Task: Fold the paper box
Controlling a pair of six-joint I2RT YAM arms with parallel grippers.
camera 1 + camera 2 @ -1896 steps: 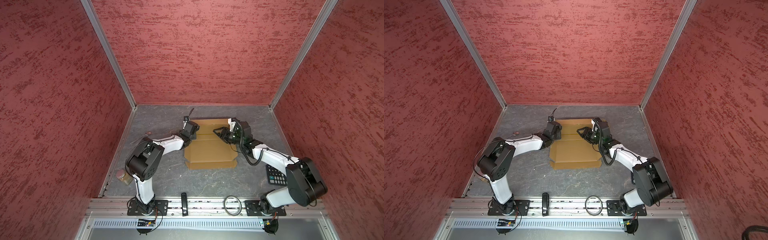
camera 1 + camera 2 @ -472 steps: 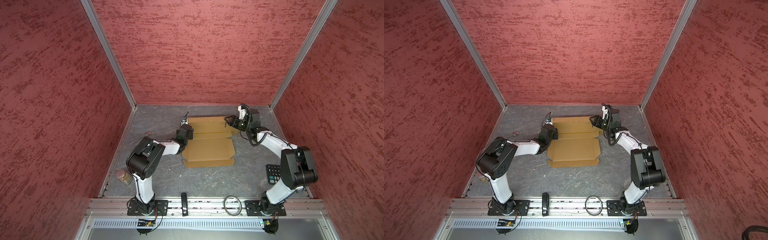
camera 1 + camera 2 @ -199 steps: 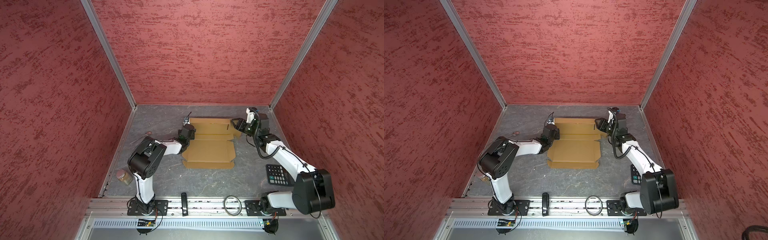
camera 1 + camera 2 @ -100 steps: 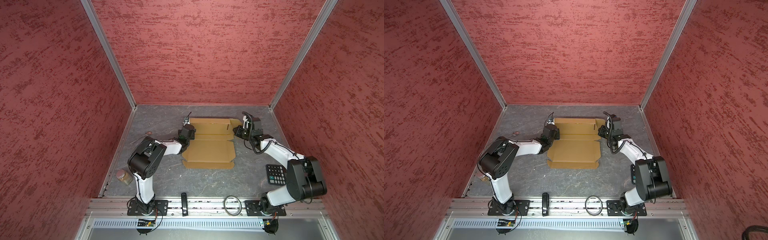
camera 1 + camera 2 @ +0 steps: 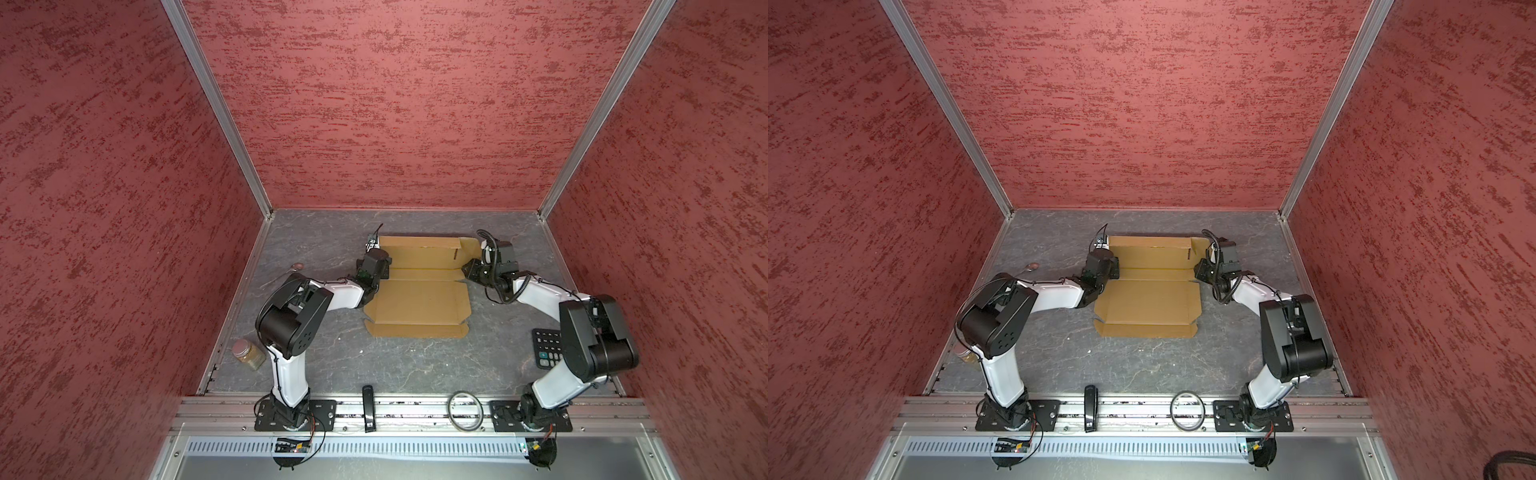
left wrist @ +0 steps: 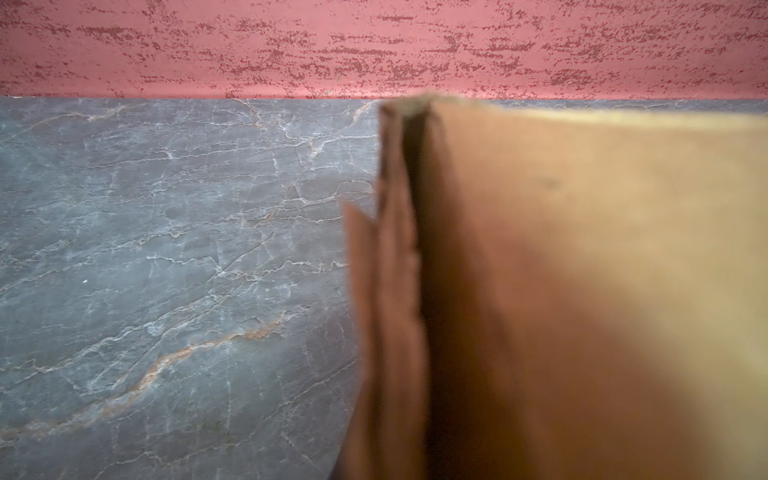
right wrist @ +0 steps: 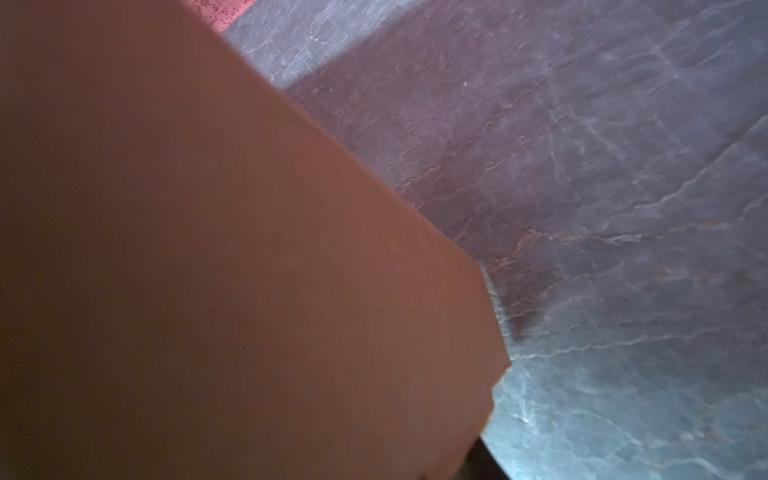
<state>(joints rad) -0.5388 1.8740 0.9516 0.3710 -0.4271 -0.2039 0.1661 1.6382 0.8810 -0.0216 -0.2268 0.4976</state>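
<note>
Blurred, close-up plain brown cardboard paper box (image 7: 208, 270), angled edge shadowing grey veined marble-look tabletop (image 7: 623, 187); sliver of red textured wall (image 7: 220, 8) beyond.

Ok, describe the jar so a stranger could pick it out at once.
Find the grey table, then its left edge by the red wall. Beside the left arm stands the jar. It is the only round, see-through container, with brownish contents.

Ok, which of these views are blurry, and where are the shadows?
Left wrist view: the paper box is close and out of focus, the table beside it sharp. Right wrist view: the box is a dark, blurred mass, its shadow across the table. Both top views: sharp, evenly lit.
</note>
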